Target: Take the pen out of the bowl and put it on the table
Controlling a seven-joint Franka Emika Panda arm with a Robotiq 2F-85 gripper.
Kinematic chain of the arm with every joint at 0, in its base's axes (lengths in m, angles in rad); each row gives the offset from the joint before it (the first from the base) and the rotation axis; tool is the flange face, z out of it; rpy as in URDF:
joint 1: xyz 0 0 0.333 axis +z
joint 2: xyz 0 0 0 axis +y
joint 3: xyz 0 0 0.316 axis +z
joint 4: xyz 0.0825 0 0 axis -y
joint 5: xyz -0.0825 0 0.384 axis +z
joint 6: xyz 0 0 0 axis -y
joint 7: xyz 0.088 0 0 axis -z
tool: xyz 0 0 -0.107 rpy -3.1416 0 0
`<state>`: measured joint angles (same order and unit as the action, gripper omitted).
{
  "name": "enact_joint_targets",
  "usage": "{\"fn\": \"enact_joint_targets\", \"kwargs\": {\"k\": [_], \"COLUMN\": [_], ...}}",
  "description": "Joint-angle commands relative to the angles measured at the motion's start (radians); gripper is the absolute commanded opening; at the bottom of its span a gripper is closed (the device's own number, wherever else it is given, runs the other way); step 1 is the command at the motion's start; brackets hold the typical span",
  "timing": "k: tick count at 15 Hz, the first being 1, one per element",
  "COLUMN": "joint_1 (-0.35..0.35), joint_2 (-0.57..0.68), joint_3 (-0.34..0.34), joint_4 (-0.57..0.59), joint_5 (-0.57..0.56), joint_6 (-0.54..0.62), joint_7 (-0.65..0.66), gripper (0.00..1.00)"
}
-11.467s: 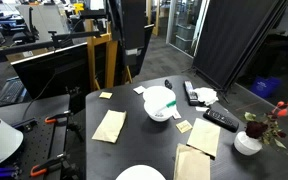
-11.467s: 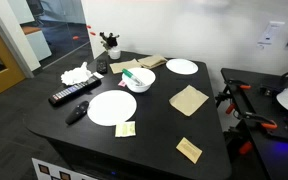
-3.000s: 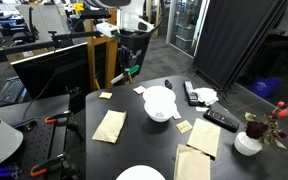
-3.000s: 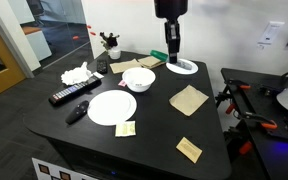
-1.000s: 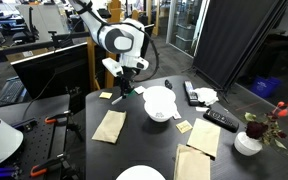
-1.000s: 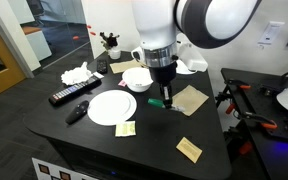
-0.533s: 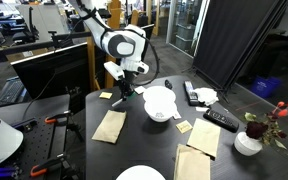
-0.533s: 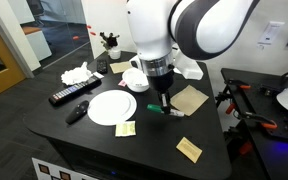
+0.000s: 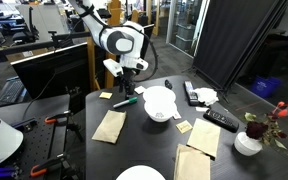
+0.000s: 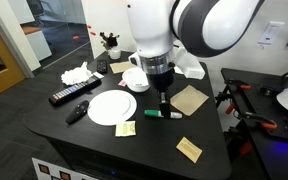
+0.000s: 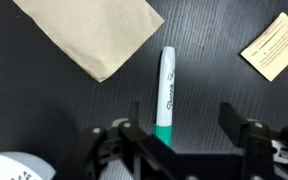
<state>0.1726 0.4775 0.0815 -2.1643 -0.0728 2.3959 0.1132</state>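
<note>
The pen (image 11: 166, 90), pale-bodied with a green cap, lies flat on the dark table (image 11: 204, 60) between my open fingers. It also shows in both exterior views (image 9: 123, 102) (image 10: 162, 113), lying free on the table top (image 10: 154, 140). My gripper (image 11: 182, 130) is open just above the pen's capped end and does not touch it; it shows in both exterior views (image 9: 127, 90) (image 10: 164, 103). The white bowl (image 9: 159, 103) (image 10: 139, 78) stands beside the arm, with no pen showing in it.
A tan napkin (image 11: 94, 35) and a yellow sticky note (image 11: 274, 45) lie near the pen. A flat white plate (image 10: 112, 107), a black remote (image 10: 72, 94), another napkin (image 10: 189, 99) and a flower vase (image 9: 248, 140) stand around.
The gripper came down with the pen, opened and let it go. The pen now lies flat on the table instead of hanging from the jaws.
</note>
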Motion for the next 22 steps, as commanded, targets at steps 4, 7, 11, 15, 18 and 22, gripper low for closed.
{"fn": "enact_joint_targets", "kwargs": {"k": [4,7,11,15,18,22], "joint_1": [0.025,0.018,0.003,-0.02,-0.042,-0.054], "joint_2": [-0.204,-0.286,-0.393,-0.491,-0.538,-0.517], "joint_3": [-0.02,-0.019,-0.015,-0.01,-0.007,0.003], "joint_4": [-0.126,-0.164,-0.207,-0.24,-0.247,-0.217], "joint_5": [-0.034,-0.053,-0.083,-0.097,-0.096,-0.075], "joint_6": [0.011,0.008,0.004,0.007,0.001,-0.004], "joint_7": [0.095,0.126,0.154,0.155,0.138,0.126], "gripper": [1.0,1.0,1.0,1.0,1.0,1.0]}}
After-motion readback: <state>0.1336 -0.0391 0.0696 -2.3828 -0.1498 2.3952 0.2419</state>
